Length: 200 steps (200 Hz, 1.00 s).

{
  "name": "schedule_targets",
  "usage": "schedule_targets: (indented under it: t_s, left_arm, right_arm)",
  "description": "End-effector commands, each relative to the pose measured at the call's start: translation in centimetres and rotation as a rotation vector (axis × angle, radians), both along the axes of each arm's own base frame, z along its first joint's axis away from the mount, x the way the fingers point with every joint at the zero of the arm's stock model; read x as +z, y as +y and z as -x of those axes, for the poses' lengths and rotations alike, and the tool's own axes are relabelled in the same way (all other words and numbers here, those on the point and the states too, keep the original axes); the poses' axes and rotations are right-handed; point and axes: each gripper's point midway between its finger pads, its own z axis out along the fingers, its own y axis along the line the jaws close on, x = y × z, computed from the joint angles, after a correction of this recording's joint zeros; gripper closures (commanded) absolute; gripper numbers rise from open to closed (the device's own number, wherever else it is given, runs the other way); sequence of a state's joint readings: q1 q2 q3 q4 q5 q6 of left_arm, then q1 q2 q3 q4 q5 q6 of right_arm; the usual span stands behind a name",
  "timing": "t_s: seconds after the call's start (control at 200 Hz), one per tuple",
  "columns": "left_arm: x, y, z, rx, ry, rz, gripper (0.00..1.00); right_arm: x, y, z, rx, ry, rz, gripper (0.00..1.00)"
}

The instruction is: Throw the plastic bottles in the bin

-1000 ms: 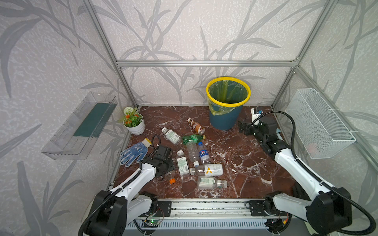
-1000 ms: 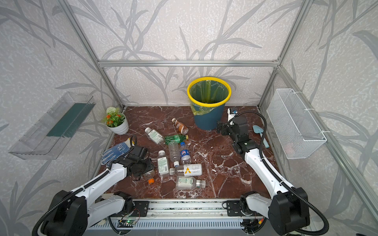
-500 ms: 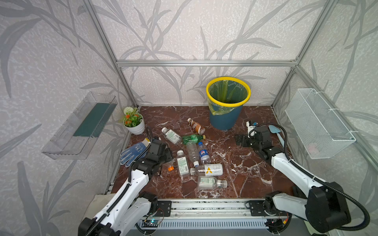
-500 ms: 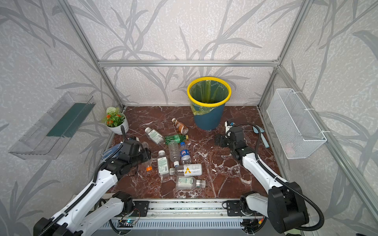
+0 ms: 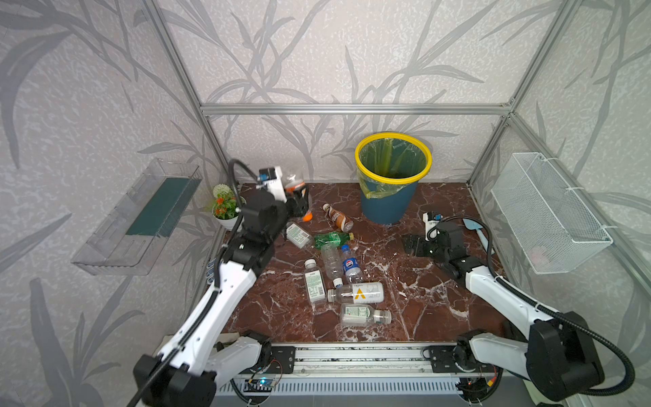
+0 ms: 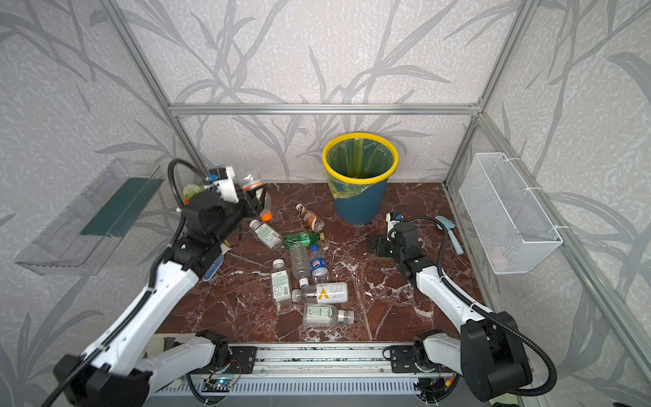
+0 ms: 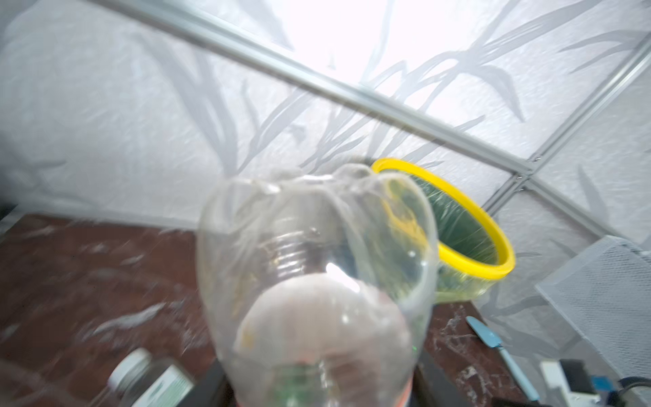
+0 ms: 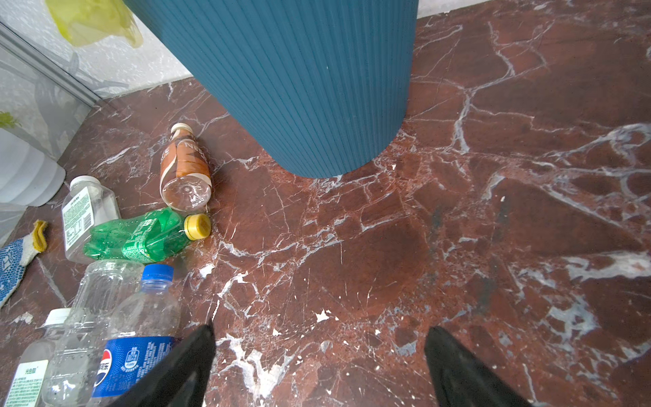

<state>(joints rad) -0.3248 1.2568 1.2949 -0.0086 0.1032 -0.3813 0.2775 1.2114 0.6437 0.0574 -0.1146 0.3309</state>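
My left gripper [image 5: 298,200] is raised at the back left and shut on a clear bottle [image 7: 317,253] with an orange cap [image 5: 307,217]. The bottle's base points up, and the bin [image 7: 468,215] is dark blue with a yellow rim [image 5: 391,177] and stands at the back. Several other plastic bottles lie on the floor in the middle: a brown one [image 5: 337,217], a green one [image 8: 141,236], a blue-labelled one [image 8: 141,334] and clear ones [image 5: 355,293]. My right gripper [image 8: 320,352] hangs open just above bare floor, right of the bottles and in front of the bin.
A white flower pot [image 5: 225,211] stands at the back left and a blue-dotted glove [image 6: 213,269] lies under my left arm. A light-blue trowel [image 5: 476,230] lies by the right wall, below a wire basket [image 5: 549,215]. A clear shelf [image 5: 141,215] hangs on the left wall.
My left arm has lifted the orange-capped bottle off the front-left floor, up and toward the back. My right gripper has pulled back from beside the bin and come down low.
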Motion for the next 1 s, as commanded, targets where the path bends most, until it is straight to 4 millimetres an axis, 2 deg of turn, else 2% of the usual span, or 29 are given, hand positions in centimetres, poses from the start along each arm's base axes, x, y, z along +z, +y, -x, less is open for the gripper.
schedule_targets:
  t_s: [0.0, 0.055, 0.065, 0.075, 0.08, 0.09, 0.095, 0.11, 0.135, 0.15, 0.165, 0.185, 0.2, 0.225, 0.235, 0.255, 0.31, 0.345, 0.35, 0.405, 0.525, 0.57, 0.59, 0.665, 0.675, 0.78, 0.995]
  left_arm:
    - [8.3, -7.3, -4.0, -0.24, -0.179, -0.001, 0.42]
    - [10.7, -11.0, -5.9, -0.336, -0.184, -0.022, 0.37]
    - [9.4, -12.0, -6.9, -0.354, -0.151, -0.037, 0.35]
    - [10.3, -12.5, -7.1, -0.367, -0.165, -0.039, 0.33]
    - [11.5, -12.5, -6.4, -0.373, -0.187, -0.039, 0.32]
    - [11.3, -13.0, -7.0, -0.382, -0.175, -0.043, 0.3]
    - [12.5, -12.9, -6.4, -0.384, -0.194, -0.045, 0.29]
    - [10.9, -13.9, -7.8, -0.392, -0.154, -0.062, 0.28]
    - [11.3, -14.3, -8.4, -0.392, -0.148, -0.074, 0.25]
    - [10.3, -14.8, -9.3, -0.394, -0.128, -0.081, 0.23]
    - [10.9, -14.8, -9.2, -0.393, -0.142, -0.078, 0.22]
    - [9.4, -15.1, -10.2, -0.387, -0.105, -0.08, 0.19]
    - [10.2, -14.8, -9.8, -0.381, -0.128, -0.068, 0.16]
    - [8.8, -15.5, -10.9, -0.397, -0.114, -0.049, 0.12]
    - [7.9, -15.7, -11.2, -0.413, -0.088, -0.049, 0.05]
    - [7.2, -15.9, -11.4, -0.44, -0.062, -0.041, 0.01]
    - [5.8, -16.0, -11.3, -0.448, -0.013, -0.08, 0.01]
    - [5.9, -15.7, -10.8, -0.437, -0.013, -0.111, 0.01]
    - [6.4, -15.5, -10.5, -0.434, -0.023, -0.113, 0.01]
    - [6.9, -14.8, -9.9, -0.415, -0.027, -0.146, 0.01]
    - [9.5, -12.1, -7.2, -0.356, -0.076, -0.221, 0.01]
    - [9.3, -11.0, -6.6, -0.319, -0.073, -0.251, 0.01]
    - [9.8, -10.1, -6.0, -0.288, -0.079, -0.253, 0.01]
    - [8.8, -7.3, -5.1, -0.17, -0.052, -0.288, 0.01]
    - [9.1, -6.9, -4.8, -0.154, -0.061, -0.29, 0.01]
    - [5.5, -3.1, -3.9, -0.042, 0.008, -0.306, 0.01]
    - [-5.1, 5.8, -1.4, 0.14, 0.268, -0.239, 0.02]
  right_arm:
    - [-0.2, 1.6, -0.1, 0.033, -0.009, -0.03, 0.07]
    - [-0.6, 2.4, -0.1, 0.049, -0.001, -0.03, 0.07]
    - [-0.6, 2.6, -0.1, 0.054, 0.001, -0.031, 0.07]
    - [-0.6, 2.8, 0.0, 0.059, 0.001, -0.032, 0.07]
    - [-0.6, 2.9, 0.0, 0.061, 0.001, -0.034, 0.07]
    - [-0.7, 3.0, 0.0, 0.063, 0.005, -0.034, 0.07]
    - [-0.7, 3.1, 0.0, 0.065, 0.005, -0.036, 0.07]
    - [-0.8, 3.4, 0.1, 0.073, 0.007, -0.037, 0.07]
    - [-0.9, 3.8, 0.3, 0.083, 0.014, -0.042, 0.07]
    - [-0.9, 4.1, 0.4, 0.091, 0.015, -0.044, 0.07]
    - [-1.0, 4.3, 0.6, 0.098, 0.018, -0.045, 0.07]
    - [-1.1, 4.7, 0.8, 0.107, 0.019, -0.045, 0.07]
    - [-1.2, 4.9, 0.9, 0.113, 0.018, -0.044, 0.07]
    - [-1.3, 5.2, 1.2, 0.118, 0.02, -0.041, 0.07]
    - [-1.4, 5.3, 1.3, 0.12, 0.02, -0.04, 0.07]
    - [-1.5, 5.5, 1.4, 0.124, 0.021, -0.037, 0.07]
    - [-2.0, 5.8, 1.8, 0.137, 0.028, -0.037, 0.06]
    - [-2.3, 5.9, 1.9, 0.139, 0.035, -0.036, 0.06]
    - [-2.3, 5.9, 1.9, 0.14, 0.036, -0.036, 0.06]
    - [-2.7, 6.0, 1.9, 0.147, 0.046, -0.035, 0.06]
    - [-2.7, 6.6, 1.6, 0.174, 0.046, -0.034, 0.06]
    - [-2.7, 6.8, 1.5, 0.186, 0.046, -0.024, 0.06]
    - [-2.6, 6.9, 1.4, 0.196, 0.046, -0.018, 0.06]
    - [-2.4, 7.2, 1.5, 0.236, 0.048, 0.009, 0.06]
    - [-2.3, 7.2, 1.5, 0.241, 0.047, 0.013, 0.06]
    - [-1.5, 7.9, 2.0, 0.326, 0.037, 0.039, 0.06]
    - [0.7, 9.7, 4.5, 0.557, 0.031, 0.106, 0.07]
